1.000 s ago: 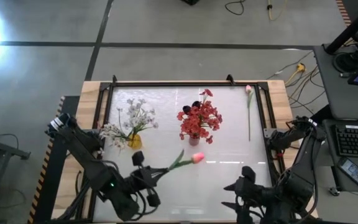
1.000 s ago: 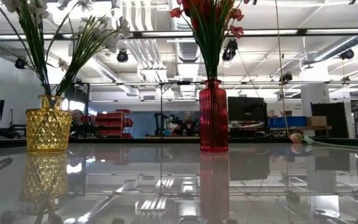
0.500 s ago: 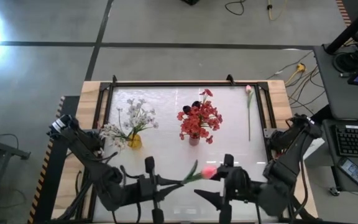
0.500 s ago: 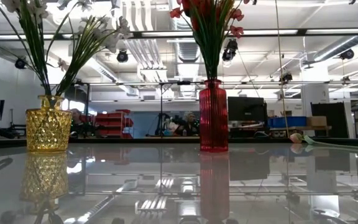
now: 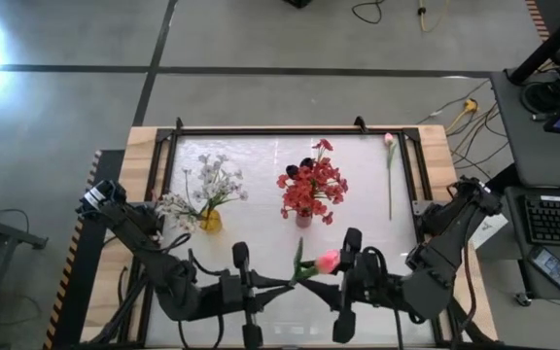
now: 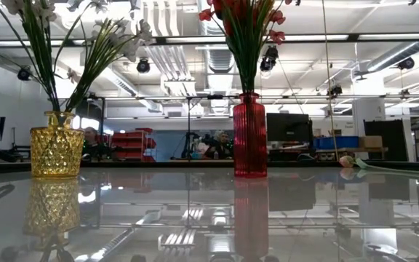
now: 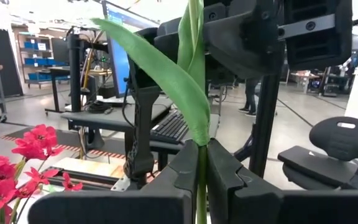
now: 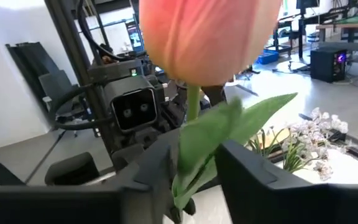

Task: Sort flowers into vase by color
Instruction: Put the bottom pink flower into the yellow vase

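White sprays fill the yellow glass vase (image 5: 210, 221), red sprays the red ribbed vase (image 5: 303, 220). Left gripper (image 5: 246, 284) is clamped on the pink tulip (image 5: 329, 261)'s stem above the worktop (image 5: 377, 194); right gripper (image 5: 350, 284) brackets it, fingers apart. Remaining — this tulip, plus one pink-budded stem (image 5: 389, 175) lying at the worktop's right edge.

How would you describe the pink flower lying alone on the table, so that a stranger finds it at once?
Look at the table's far right corner, beyond the red vase. A single flower lies flat there, its thin stem along the right edge. Unlike the other flowers, it stands in no vase and no gripper holds it.
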{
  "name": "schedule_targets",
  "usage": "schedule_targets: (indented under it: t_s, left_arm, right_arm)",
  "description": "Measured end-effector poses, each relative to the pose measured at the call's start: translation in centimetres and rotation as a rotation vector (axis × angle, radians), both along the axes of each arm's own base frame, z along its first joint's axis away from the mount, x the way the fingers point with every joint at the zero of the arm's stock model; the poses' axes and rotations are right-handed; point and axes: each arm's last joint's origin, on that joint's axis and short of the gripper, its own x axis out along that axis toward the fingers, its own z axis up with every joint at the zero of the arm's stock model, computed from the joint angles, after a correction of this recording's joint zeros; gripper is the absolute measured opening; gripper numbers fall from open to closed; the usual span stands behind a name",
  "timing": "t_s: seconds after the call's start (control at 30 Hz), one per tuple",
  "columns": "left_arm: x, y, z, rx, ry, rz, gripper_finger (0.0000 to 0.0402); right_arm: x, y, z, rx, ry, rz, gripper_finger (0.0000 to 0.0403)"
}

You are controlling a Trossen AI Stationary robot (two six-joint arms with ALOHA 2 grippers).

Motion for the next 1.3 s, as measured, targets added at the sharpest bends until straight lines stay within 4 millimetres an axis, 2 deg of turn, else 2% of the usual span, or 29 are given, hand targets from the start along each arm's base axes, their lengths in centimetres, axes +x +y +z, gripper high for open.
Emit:
schedule_targets:
  t_s: [0.17,0.23,0.37,0.5,0.63,0.83,1.0,1.3]
  left_arm:
    - [0.2,0.2,-0.1,0.010,0.006,0.011,0.0001]
    - [0.2,0.3,0.0,0.012,0.009,0.015,0.0006]
    - [0.0,0.6,0.0,-0.010,0.048,-0.014,0.0033]
    - [-0.2,1.1,-0.5,-0.083,0.168,-0.087,0.0075]
    - [-0.3,1.2,-1.8,-0.140,0.287,-0.179,0.0116]
    - [-0.2,1.5,-2.2,-0.155,0.333,-0.205,0.0160]
    - [0.8,2.6,-1.7,-0.183,0.346,-0.296,0.0179]
    - [2.6,4.7,-0.9,-0.213,0.312,-0.465,0.0181]
  right_arm:
    - [0.5,-0.6,-0.1,0.016,0.000,-0.021,0.0033]
    - [0.6,-0.7,-0.1,0.013,0.004,-0.019,0.0018]
    - [0.6,-0.7,-0.3,-0.030,0.024,-0.008,0.0012]
    - [0.6,-0.5,-0.8,-0.074,0.070,0.047,0.0011]
    - [0.5,-0.5,-2.2,-0.088,0.154,0.064,0.0010]
    - [0.6,-0.3,-3.4,-0.107,0.215,0.126,0.0010]
    - [0.6,0.0,-3.6,-0.118,0.238,0.209,0.0009]
    - [0.5,-0.1,-3.2,-0.188,0.239,0.223,0.0009]
